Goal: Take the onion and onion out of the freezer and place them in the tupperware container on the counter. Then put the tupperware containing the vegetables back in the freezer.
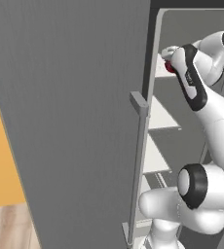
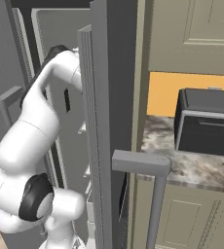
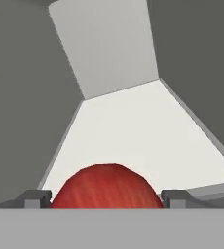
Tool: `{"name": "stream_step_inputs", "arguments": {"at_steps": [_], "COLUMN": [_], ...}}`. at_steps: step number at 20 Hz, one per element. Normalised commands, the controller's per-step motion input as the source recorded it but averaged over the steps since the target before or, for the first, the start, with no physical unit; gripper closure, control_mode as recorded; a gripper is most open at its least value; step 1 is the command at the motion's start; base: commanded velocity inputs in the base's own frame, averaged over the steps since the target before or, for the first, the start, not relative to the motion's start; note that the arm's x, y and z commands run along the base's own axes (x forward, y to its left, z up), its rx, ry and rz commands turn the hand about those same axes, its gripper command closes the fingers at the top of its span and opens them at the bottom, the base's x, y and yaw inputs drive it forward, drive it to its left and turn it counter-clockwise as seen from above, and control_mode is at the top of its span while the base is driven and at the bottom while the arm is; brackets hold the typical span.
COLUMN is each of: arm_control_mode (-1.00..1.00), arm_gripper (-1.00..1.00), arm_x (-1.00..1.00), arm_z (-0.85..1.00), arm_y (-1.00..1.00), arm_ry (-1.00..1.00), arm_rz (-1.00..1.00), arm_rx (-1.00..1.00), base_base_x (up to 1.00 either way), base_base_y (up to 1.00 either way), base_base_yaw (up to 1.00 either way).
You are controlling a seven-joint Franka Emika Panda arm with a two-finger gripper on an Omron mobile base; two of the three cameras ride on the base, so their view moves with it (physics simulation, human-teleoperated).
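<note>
A red onion (image 3: pixel 106 187) sits on a white freezer shelf (image 3: pixel 133 126) and fills the gap between my two fingertips (image 3: pixel 36 198), touching both. From the left base view, my gripper (image 1: pixel 171 59) reaches into the upper part of the open freezer (image 1: pixel 196 24) with the onion (image 1: pixel 168 68) showing red at its tip. The gripper (image 3: pixel 105 198) is shut on this onion. The tupperware container is out of view.
The open dark grey freezer door (image 1: pixel 70 121) with its bar handle (image 1: pixel 140 146) stands left of the arm. Lower white shelves (image 1: pixel 160 116) lie under the hand. To the right are the stone counter (image 2: pixel 182 168), a toaster oven (image 2: pixel 206 126) and beige cabinets (image 2: pixel 192 34).
</note>
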Motion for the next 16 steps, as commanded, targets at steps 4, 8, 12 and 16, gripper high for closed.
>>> {"name": "stream_step_inputs", "arguments": {"at_steps": [4,8,12,16], "arm_control_mode": [-1.0,-1.0,-1.0,-1.0], "arm_gripper": [1.0,1.0,1.0,1.0], "arm_x": [-1.0,-1.0,-0.95,-0.87], "arm_z": [0.17,0.19,0.14,0.02], "arm_y": [0.17,0.21,0.16,0.11], "arm_ry": [-0.01,0.01,0.1,0.11], "arm_rz": [-0.07,-0.1,-0.1,-0.08], "arm_rx": [0.0,-0.01,0.0,0.0], "base_base_x": [0.0,0.0,0.0,0.0], "base_base_y": [0.0,0.0,0.0,0.0], "base_base_yaw": [0.0,0.0,0.0,0.0]}}
